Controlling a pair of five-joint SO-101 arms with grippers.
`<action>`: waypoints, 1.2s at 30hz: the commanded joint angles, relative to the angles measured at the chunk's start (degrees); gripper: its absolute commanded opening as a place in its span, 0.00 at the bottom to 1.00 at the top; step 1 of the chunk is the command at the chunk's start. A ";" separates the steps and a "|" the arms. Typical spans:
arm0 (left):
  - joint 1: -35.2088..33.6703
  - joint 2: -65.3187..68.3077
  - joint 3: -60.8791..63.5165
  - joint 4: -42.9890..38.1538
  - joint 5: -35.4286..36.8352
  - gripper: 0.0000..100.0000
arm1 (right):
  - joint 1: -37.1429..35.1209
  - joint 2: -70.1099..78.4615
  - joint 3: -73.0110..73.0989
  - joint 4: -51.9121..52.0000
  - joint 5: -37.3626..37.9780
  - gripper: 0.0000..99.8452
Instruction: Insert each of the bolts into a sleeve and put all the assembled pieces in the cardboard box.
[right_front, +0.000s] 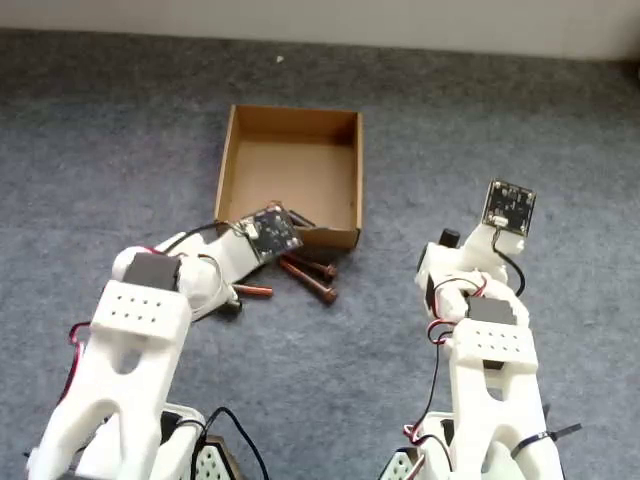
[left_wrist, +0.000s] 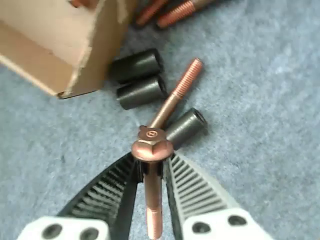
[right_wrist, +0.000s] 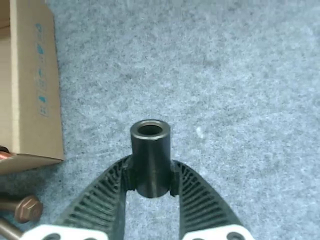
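My left gripper is shut on a copper bolt, whose hex head sticks up between the fingertips. Just beyond it, another bolt lies on the carpet among three black sleeves, close to a corner of the cardboard box. My right gripper is shut on a black sleeve, held above the carpet with its bore facing the camera. In the high view the open box sits at the centre back, with the left arm at its front edge and the right arm off to the right.
More bolts lie on the grey carpet in front of the box, and one by the left arm. Two bolt heads lie near the box wall. Open carpet stretches to the right of the box.
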 joint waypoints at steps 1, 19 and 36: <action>0.92 -9.89 -0.40 -0.88 9.14 0.01 | 0.48 -2.15 -0.75 -1.10 -0.26 0.01; 7.78 -24.40 -0.48 -18.20 46.33 0.01 | -11.30 -41.36 12.70 6.29 0.00 0.01; 17.80 -34.68 1.45 -26.90 59.96 0.01 | -30.64 -61.32 25.36 6.29 6.95 0.01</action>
